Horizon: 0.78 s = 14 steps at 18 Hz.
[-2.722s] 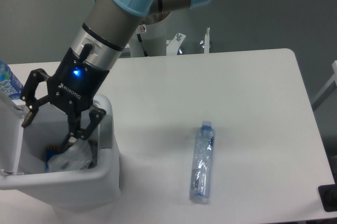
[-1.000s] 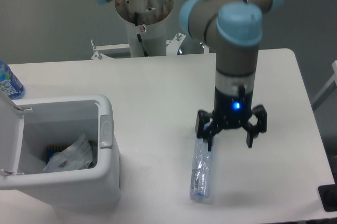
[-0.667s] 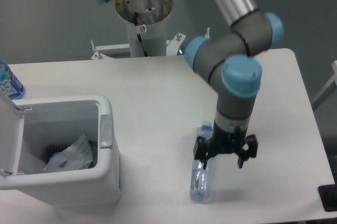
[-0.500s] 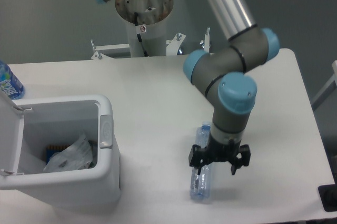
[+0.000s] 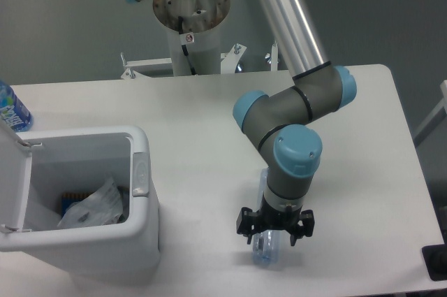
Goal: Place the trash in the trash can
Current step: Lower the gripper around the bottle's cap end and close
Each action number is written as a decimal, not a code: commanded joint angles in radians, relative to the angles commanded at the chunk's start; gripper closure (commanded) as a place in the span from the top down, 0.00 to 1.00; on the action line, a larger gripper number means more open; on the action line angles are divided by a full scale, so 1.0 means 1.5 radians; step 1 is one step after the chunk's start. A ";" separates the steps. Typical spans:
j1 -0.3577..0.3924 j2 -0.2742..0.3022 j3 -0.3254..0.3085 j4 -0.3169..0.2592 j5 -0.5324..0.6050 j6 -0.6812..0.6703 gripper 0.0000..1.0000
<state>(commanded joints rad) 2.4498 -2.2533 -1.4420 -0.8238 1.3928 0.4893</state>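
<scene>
The gripper (image 5: 275,230) sits low in the lower middle of the frame, pointed straight down over the crushed bottle (image 5: 266,249), its two dark fingers spread wide, one to each side of the bottle; whether either finger touches the plastic cannot be told. Only the bottle's lower end shows clearly below the gripper, with a sliver of its upper part just beside the wrist; it lies on the table (image 5: 202,122) close to the front edge, with a narrow strip of bare white surface between it and that edge. The arm (image 5: 286,24) slants down from the top middle and folds at blue-capped joints above the gripper. To the right of the bottle the tabletop runs bare to its rounded right edge; to the left a wide bare band separates it from the bin (image 5: 143,234). The bin fills the lower left, its lid (image 5: 14,178) swung open at the far left edge of the frame and its grey latch tab (image 5: 140,174) on the right-hand rim. Inside lies the wrapper (image 5: 94,207), against the bin's right inner wall. A blue-labelled bottle (image 5: 10,110) stands at the left edge of the frame behind the bin.
</scene>
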 joint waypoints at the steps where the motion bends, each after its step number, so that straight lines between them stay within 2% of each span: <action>1: -0.001 -0.003 -0.002 0.009 0.000 0.000 1.00; 8: -0.004 -0.024 0.001 0.016 0.001 0.007 1.00; 14: -0.004 -0.030 -0.004 0.033 0.034 0.007 0.98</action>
<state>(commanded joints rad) 2.4436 -2.2979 -1.4481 -0.7747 1.4435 0.5001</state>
